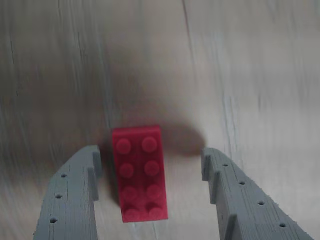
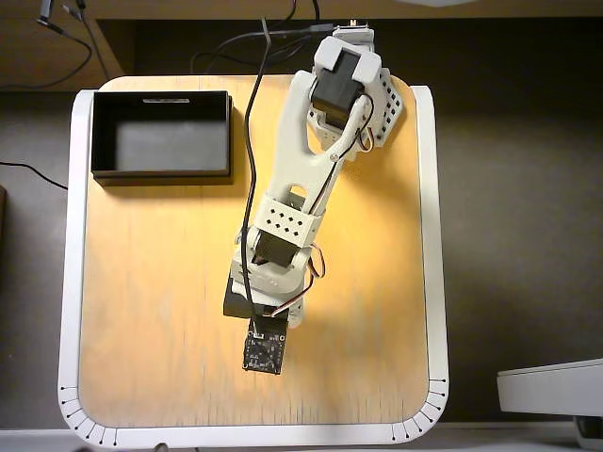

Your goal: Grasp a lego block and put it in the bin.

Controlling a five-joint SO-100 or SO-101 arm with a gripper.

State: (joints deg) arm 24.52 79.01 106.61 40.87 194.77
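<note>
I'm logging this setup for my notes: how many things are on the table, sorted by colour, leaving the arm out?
Red: 1, the lego block, in the wrist view only
Black: 1, the bin, in the overhead view
Total: 2

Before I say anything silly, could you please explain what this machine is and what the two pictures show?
It is a small white robot arm bolted to a wooden table, ending in a two-finger gripper. The overhead view looks straight down on the whole table. The wrist view comes from a camera riding on the arm, looking past its two grey fingers at the tabletop. Between those fingers lies a red lego block, studs up. The jaws stand open on either side of it, with the left finger close to the block, so nothing is held yet. In the overhead view the arm hides the block. The black bin sits empty at the table's upper left corner.
</note>
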